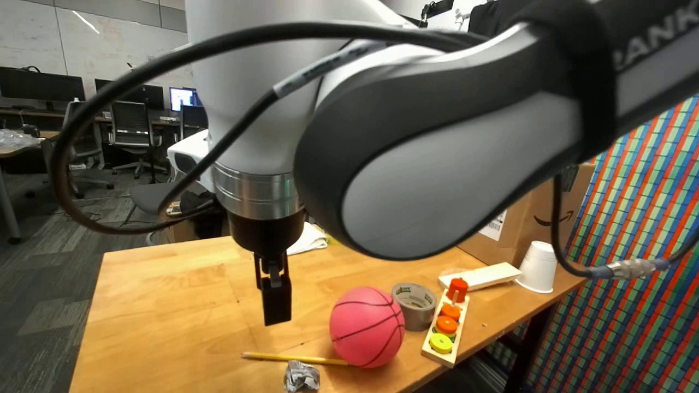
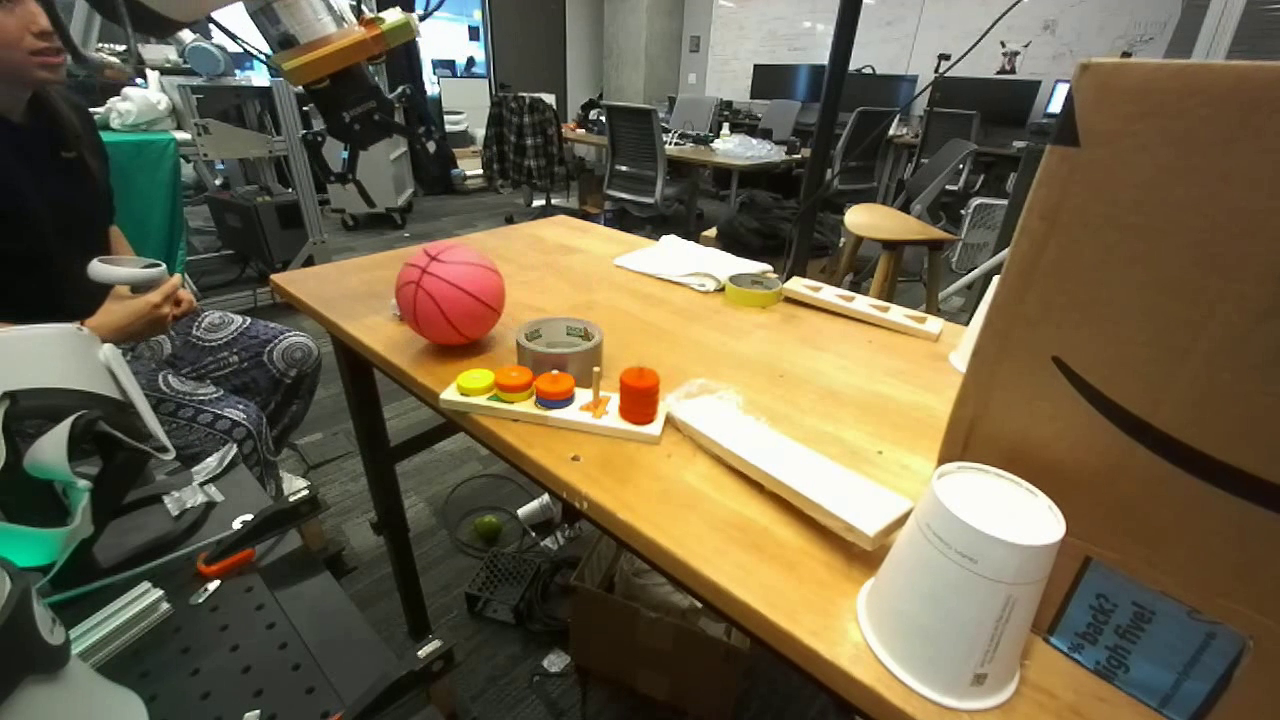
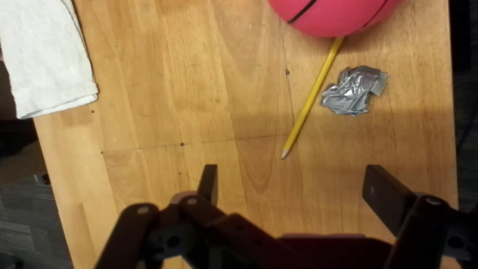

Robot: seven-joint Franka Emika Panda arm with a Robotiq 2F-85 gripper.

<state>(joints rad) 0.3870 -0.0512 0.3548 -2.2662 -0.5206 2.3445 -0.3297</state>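
Wrist view: wooden table fills most of the ground, one edge along that view's right, so a descent here would want watching on that side. Folded white towel lies at the opposite edge, seemingly no hindrance. Gripper hangs above the wood, jaws wide, holding nothing; its fingertips look to be off the surface in an exterior view too. Pink basketball rests ahead of the jaws, likely quick to roll, so a stray brush seems the chief thing to avoid. Grey duct tape roll lies flat just beside the ball in both exterior views; whether they touch, cannot tell. Yellow pencil lies on the table between gripper and ball, nearest the jaws, pale end toward them; its far end is hidden at the ball, under or behind, cannot tell. Judgement on handling: so thin a shaft calls for low fingertips and a small wrist turn, as it runs aslant to the closing line; contact near the pale end should disturb the ball least. Crumpled silver tape wad sits just beside the shaft, apart from it; looks light, probably easily pushed, so best give it room.
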